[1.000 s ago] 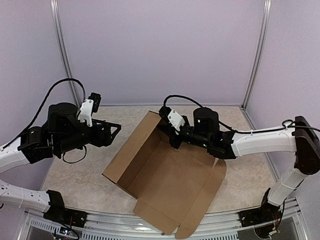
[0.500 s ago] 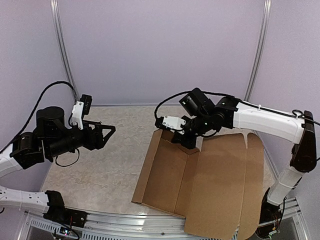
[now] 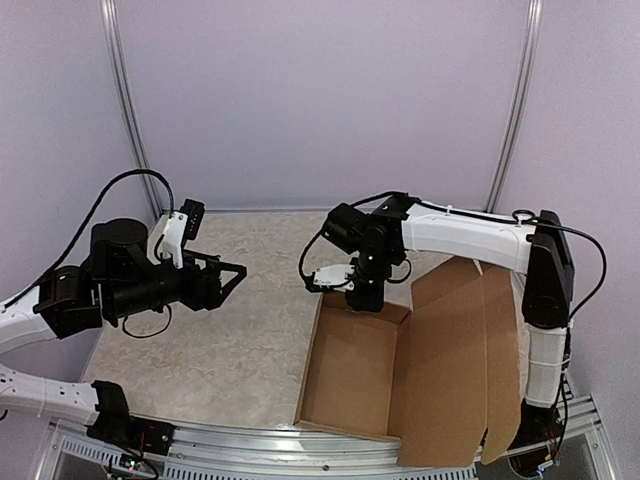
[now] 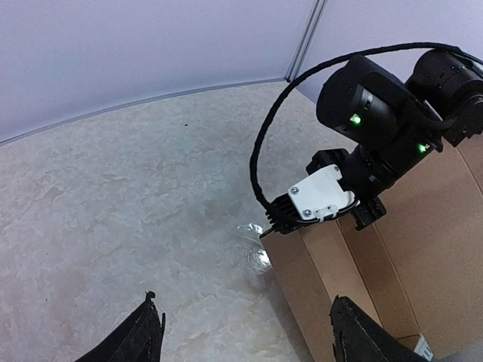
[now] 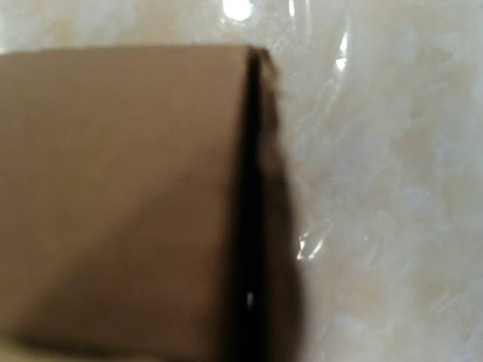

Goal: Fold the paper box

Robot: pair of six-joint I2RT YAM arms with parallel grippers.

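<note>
The paper box (image 3: pixel 440 360) is a brown cardboard sheet lying on the right half of the table, with a shallow tray part (image 3: pixel 350 372) at its left and a wide panel reaching the front edge. My right gripper (image 3: pixel 365 298) points down at the tray's far edge and is shut on the cardboard there. In the right wrist view the blurred cardboard (image 5: pixel 113 188) fills the left side, and the fingers cannot be made out. My left gripper (image 3: pixel 238 272) hovers open to the left, apart from the box, with nothing in it. The left wrist view shows the box corner (image 4: pixel 339 271) between the open fingertips (image 4: pixel 147 332).
The tabletop (image 3: pixel 230 340) is pale marble-patterned. Purple walls with aluminium posts (image 3: pixel 125 100) close in the back and sides. A metal rail (image 3: pixel 250 445) runs along the front edge. The right arm's black cable (image 4: pixel 260 166) loops above the box corner.
The right arm has swung the box to the right and turned it, so it now lies at the table's right side. The left arm shifted slightly and stays open.
</note>
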